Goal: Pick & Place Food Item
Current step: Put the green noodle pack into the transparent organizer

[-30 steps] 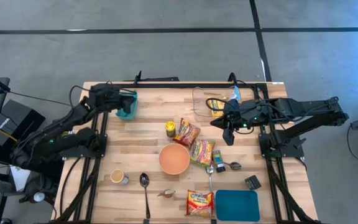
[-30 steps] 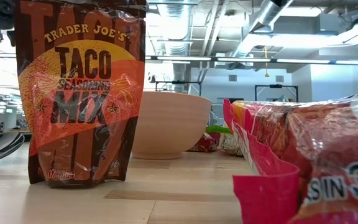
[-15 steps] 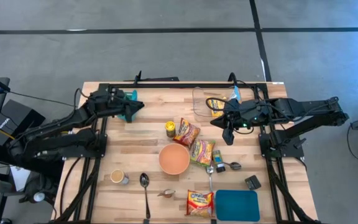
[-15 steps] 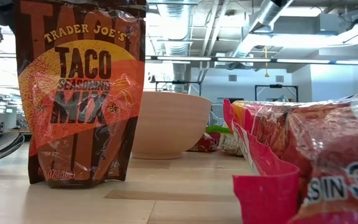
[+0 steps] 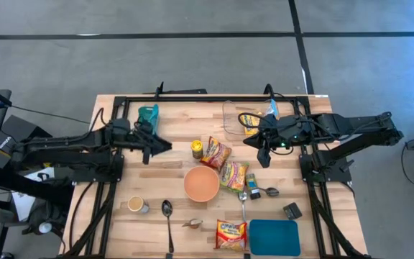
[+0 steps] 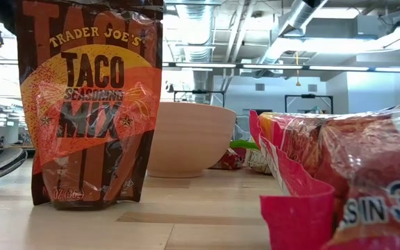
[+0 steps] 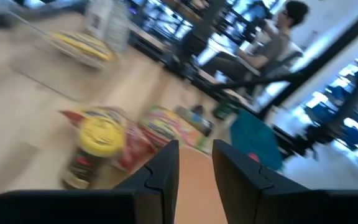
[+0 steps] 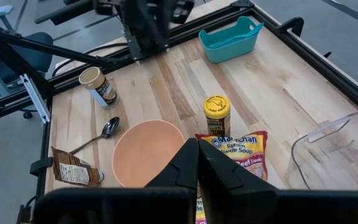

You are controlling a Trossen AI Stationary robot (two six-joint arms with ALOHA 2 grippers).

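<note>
- Left hand, fingers slightly apart and empty, points toward the bowl, nearer the yellow-lidded jar than the right.
- Right hand hovers closed, empty.

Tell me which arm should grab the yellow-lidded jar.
Left. The left gripper is nearer the yellow-lidded jar, jaws slightly apart and aimed toward the bowl. The right gripper hangs farther off, beyond the ramen packet, jaws shut.

Motion blur smears the yellow-lidded jar and packets.
</note>
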